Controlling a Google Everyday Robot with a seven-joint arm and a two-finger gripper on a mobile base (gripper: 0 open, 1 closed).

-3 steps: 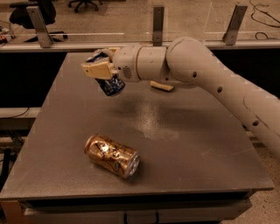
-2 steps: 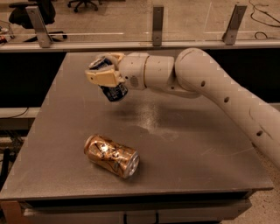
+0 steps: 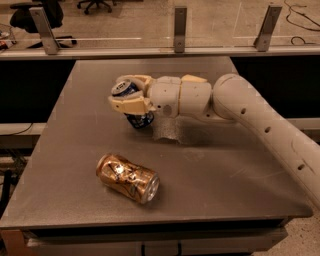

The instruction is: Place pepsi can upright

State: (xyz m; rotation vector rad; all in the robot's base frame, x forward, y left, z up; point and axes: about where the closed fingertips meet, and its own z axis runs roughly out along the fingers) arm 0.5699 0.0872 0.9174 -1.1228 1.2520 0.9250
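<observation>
The gripper point(image 3: 120, 94) sits over the middle of the grey table point(image 3: 235, 175), a little left of centre, at the end of a pale arm point(image 3: 260, 120) that reaches in from the right edge of the view. Its two cream fingers point(image 3: 131, 105) are clamped on the pepsi can point(image 3: 140, 120) – one finger runs across the near side of the can and the other curves round the far side. The can is held close to upright, with its silver top point(image 3: 124, 89) uppermost and leaning a little to the left, and its dark blue lower end pokes out beneath the fingers just above the tabletop (whether the base touches the surface cannot be told). Nearer the front edge of the table, well apart from the gripper, a dented gold-brown can point(image 3: 128, 177) lies on its side with its silver end pointing to the right and front. Behind the table runs a low rail with metal posts point(image 3: 180, 27), and dark office chairs point(image 3: 37, 12) stand on the floor beyond – top left
</observation>
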